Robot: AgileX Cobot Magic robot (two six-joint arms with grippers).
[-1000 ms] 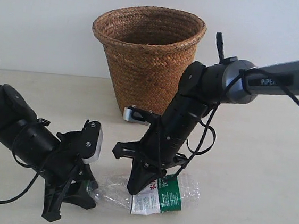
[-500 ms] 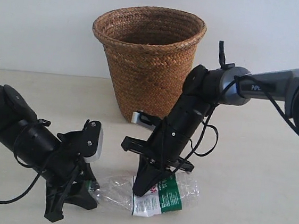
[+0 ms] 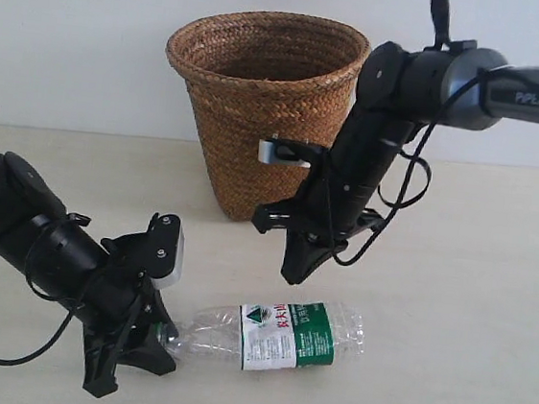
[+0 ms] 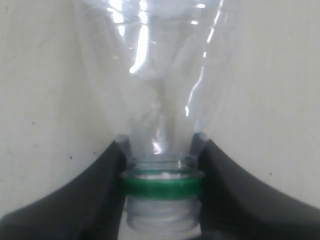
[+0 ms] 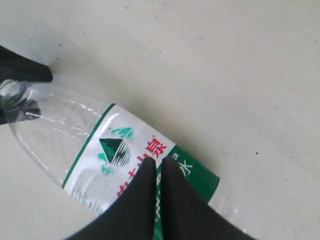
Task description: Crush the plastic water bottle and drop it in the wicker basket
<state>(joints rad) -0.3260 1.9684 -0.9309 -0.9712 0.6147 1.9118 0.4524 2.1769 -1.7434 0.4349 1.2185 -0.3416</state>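
The plastic water bottle (image 3: 275, 336) lies on its side on the table, flattened, its white-and-green label (image 5: 125, 160) facing up. My left gripper (image 3: 154, 339) is shut on the bottle's neck, just above the green ring (image 4: 161, 184); no cap shows on the threads. My right gripper (image 3: 291, 274) hangs shut and empty a short way above the label, its two fingers (image 5: 145, 200) pressed together. The wicker basket (image 3: 263, 105) stands upright behind the bottle, against the wall.
A pale table (image 3: 473, 281) carries everything, and a white wall (image 3: 75, 37) rises behind it. Black cables loop off both arms. The right arm (image 3: 513, 88) reaches in from the upper right, beside the basket.
My right gripper has lifted off the bottle's label and risen toward the basket's height. The bottle has settled flat with its label up. The left gripper has kept its hold on the neck.
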